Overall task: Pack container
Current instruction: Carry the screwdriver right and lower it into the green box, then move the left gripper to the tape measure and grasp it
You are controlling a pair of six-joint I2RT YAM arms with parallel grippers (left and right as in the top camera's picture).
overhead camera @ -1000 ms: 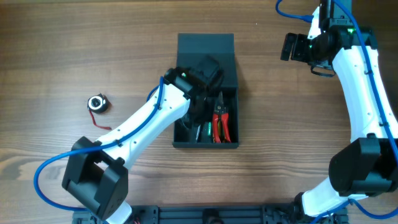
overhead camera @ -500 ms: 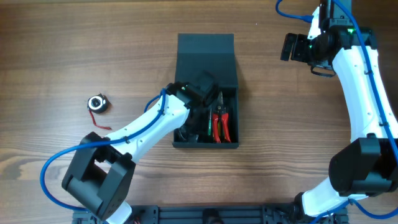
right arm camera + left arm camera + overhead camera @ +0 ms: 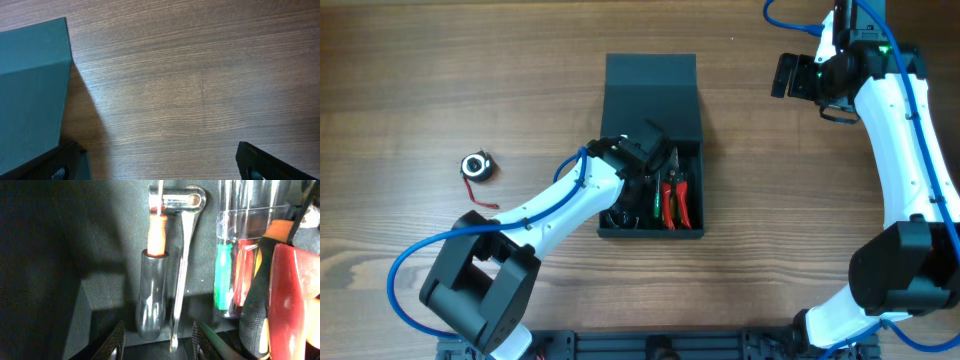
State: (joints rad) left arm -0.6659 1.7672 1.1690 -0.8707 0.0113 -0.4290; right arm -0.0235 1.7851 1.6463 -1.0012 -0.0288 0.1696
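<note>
L hand (image 3: 157, 342), jaws apart, over screwdriver (image 3: 151, 300) in container (image 3: 650, 232).

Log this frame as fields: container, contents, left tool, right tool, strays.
container: container mid-table, lid open
contents: red pliers, wrench, dark-handled screwdriver, green screwdriver
left tool: left tool open, inside the container, over the dark-handled screwdriver and wrench
right tool: right tool open, empty, above the table beside the lid
stray: round part on the table, left of the container
</note>
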